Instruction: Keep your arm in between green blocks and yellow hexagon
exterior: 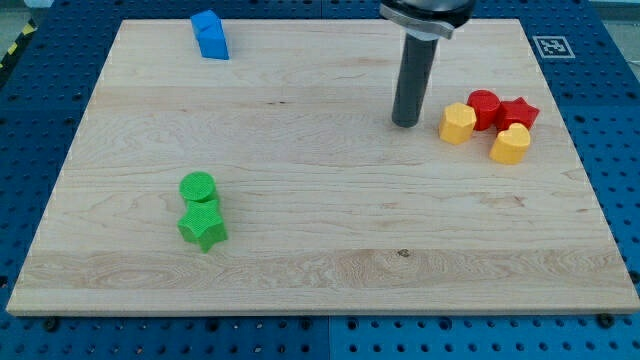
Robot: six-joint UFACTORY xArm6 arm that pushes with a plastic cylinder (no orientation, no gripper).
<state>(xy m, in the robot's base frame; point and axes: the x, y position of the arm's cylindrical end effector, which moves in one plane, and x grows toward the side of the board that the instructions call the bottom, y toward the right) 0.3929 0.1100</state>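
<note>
A green round block (198,187) and a green star block (203,228) sit touching at the lower left of the wooden board (320,270). A yellow hexagon (458,123) lies at the view's right, next to a red round block (484,108), a red star block (518,113) and a yellow heart-shaped block (510,144). My tip (406,122) rests on the board just left of the yellow hexagon, a small gap apart, and far to the upper right of the green blocks.
A blue block (210,35) stands near the board's top edge at the left. A blue pegboard surface (610,150) surrounds the board. A fiducial tag (549,45) lies off the top right corner.
</note>
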